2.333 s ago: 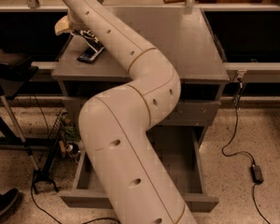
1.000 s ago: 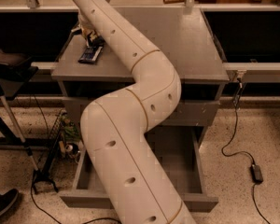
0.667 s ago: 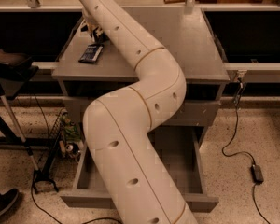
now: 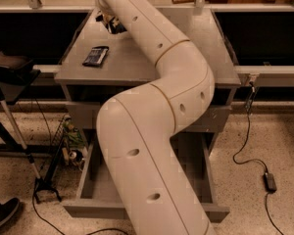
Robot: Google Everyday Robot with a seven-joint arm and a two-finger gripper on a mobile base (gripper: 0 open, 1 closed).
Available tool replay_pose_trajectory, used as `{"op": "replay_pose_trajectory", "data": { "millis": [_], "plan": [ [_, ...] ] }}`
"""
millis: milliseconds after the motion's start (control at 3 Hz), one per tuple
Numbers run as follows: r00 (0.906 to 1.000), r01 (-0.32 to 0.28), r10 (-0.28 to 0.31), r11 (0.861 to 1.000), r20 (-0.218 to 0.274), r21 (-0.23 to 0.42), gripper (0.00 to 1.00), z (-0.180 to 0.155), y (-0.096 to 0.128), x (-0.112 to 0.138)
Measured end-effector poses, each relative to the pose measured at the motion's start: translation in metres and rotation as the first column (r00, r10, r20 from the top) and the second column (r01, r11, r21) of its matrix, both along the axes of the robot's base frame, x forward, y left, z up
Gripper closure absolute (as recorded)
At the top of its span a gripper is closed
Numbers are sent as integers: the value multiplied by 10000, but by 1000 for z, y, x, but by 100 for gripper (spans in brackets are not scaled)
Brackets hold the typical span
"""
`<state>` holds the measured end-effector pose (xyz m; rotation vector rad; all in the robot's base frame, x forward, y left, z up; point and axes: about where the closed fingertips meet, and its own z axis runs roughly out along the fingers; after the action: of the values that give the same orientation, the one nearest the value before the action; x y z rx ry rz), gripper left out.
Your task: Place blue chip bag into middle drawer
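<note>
My gripper [image 4: 109,21] is over the far left part of the grey cabinet top [image 4: 137,65], mostly hidden behind my own arm [image 4: 157,106]. It is beyond and to the right of a small flat dark packet [image 4: 95,56] that lies on the top, and apart from it. The blue chip bag does not show clearly. Something dark sits at the gripper, but I cannot tell what it is. The middle drawer [image 4: 86,173] stands pulled out at the bottom of the cabinet. My arm covers most of its inside.
A closed drawer front [image 4: 81,113] sits above the open one. A black stand [image 4: 12,65] with thin legs is at the left, and a shoe [image 4: 2,215] lies on the floor. Cables and a power adapter [image 4: 269,181] lie at the right. A railing runs along the back.
My gripper has moved from just above the flat dark packet toward the back of the cabinet top and a little right. The packet still lies in the same place.
</note>
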<state>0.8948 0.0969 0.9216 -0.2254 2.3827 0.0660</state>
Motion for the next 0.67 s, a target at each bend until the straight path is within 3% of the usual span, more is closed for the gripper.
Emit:
{"op": "replay_pose_trajectory", "data": {
  "millis": [667],
  "plan": [
    [9943, -978, 979, 9952, 413, -34, 100, 35, -14, -34]
  ]
}}
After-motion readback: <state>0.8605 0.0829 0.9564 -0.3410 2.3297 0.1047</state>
